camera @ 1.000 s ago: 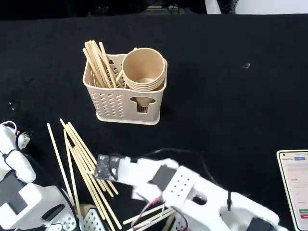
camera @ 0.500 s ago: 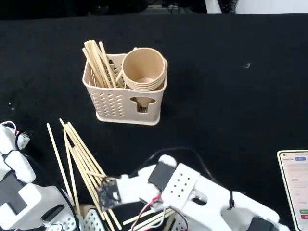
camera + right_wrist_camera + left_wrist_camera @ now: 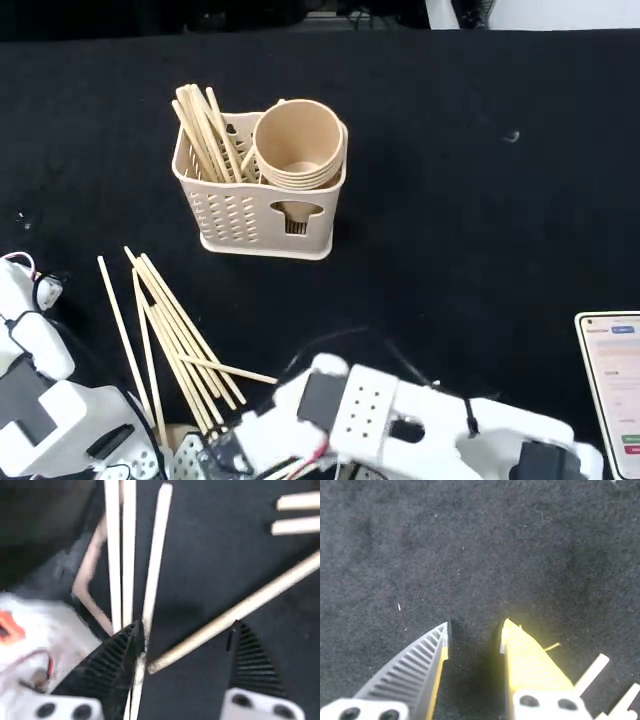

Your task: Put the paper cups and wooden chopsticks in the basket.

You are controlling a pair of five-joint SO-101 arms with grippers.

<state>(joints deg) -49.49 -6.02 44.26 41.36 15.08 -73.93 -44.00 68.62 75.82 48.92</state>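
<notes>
A beige basket (image 3: 258,215) stands on the black table, holding stacked paper cups (image 3: 298,143) and a bundle of wooden chopsticks (image 3: 205,125). Several loose chopsticks (image 3: 170,325) lie fanned out near the front left, and one chopstick (image 3: 228,370) lies crosswise over their lower ends. My right gripper (image 3: 186,630) hangs open over these sticks, with the end of one chopstick (image 3: 220,622) between its fingers. My left gripper (image 3: 475,627) is open over bare black cloth, beside some chopstick ends (image 3: 592,672).
The white right arm (image 3: 410,430) stretches along the front edge, and the left arm's base (image 3: 40,400) sits at the front left corner. A phone (image 3: 612,380) lies at the right edge. Open cloth lies right of and behind the basket.
My right gripper has slid back along the loose chopsticks toward the front edge. One chopstick lying crosswise over the others is now in full view. The left arm has not moved.
</notes>
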